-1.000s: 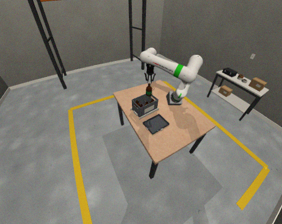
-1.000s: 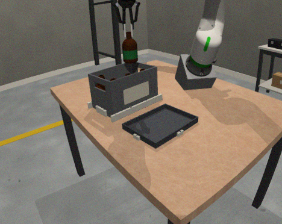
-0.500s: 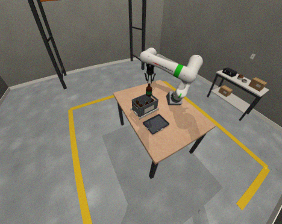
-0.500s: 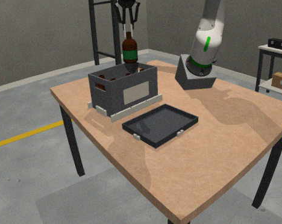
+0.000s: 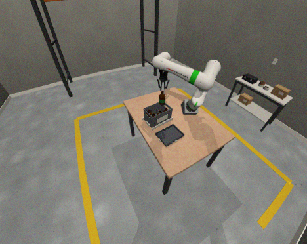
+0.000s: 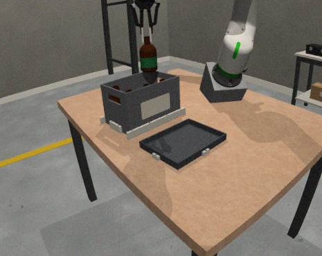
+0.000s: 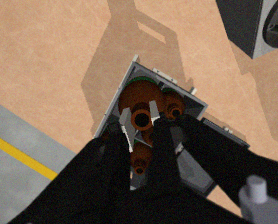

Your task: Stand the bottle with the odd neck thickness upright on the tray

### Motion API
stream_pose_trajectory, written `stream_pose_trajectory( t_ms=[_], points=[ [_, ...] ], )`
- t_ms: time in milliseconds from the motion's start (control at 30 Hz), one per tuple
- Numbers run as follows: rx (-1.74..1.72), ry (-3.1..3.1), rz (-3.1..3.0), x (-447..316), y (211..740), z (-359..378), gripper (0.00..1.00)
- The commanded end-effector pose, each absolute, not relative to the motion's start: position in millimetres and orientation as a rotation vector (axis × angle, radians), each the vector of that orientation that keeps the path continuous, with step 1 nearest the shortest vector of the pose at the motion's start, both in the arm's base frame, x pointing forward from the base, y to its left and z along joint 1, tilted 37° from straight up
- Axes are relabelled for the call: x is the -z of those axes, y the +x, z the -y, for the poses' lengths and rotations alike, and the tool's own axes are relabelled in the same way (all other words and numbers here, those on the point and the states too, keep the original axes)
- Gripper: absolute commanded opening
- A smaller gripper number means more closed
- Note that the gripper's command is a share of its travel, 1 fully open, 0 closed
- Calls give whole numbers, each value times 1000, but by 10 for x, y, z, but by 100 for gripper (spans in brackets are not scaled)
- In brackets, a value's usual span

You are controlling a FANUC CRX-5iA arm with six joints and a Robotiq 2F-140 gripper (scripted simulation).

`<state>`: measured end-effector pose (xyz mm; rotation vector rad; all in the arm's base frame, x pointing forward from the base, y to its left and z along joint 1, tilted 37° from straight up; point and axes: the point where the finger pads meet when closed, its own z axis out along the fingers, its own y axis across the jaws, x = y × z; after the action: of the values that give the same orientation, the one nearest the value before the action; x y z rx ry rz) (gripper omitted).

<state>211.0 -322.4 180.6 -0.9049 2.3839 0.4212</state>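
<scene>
My gripper point(image 5: 163, 91) point(image 6: 146, 38) point(image 7: 142, 114) is shut on the neck of a brown bottle with a green label point(image 5: 162, 99) point(image 6: 148, 55) point(image 7: 135, 95). The bottle hangs upright above the back part of the grey crate point(image 5: 164, 119) point(image 6: 120, 109), its base at about the height of the crate's rim or a little over it. Other brown bottles stand in the crate; one point(image 7: 174, 111) is beside the held bottle and one point(image 7: 139, 166) is nearer the wrist view's bottom. The others are partly hidden. The dark tray point(image 5: 170, 135) point(image 6: 183, 140) holds no bottle.
Pale strips point(image 6: 156, 123) lie along the crate's foot, and small pale blocks point(image 6: 206, 151) sit at the tray's edge. The robot's base point(image 5: 189, 107) point(image 6: 222, 89) stands on the wooden table point(image 5: 201, 140) point(image 6: 231, 188) to the right of the crate. The tray lies in front of the crate.
</scene>
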Motion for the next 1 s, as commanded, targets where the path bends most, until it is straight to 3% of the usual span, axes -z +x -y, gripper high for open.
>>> stream_pose_trajectory(
  t_ms=[0, 967],
  points=[
    [-420, -905, -2385, -1809, 2107, 3230, 10],
    [-420, -905, -2385, -1827, 2117, 3206, 10]
  ],
)
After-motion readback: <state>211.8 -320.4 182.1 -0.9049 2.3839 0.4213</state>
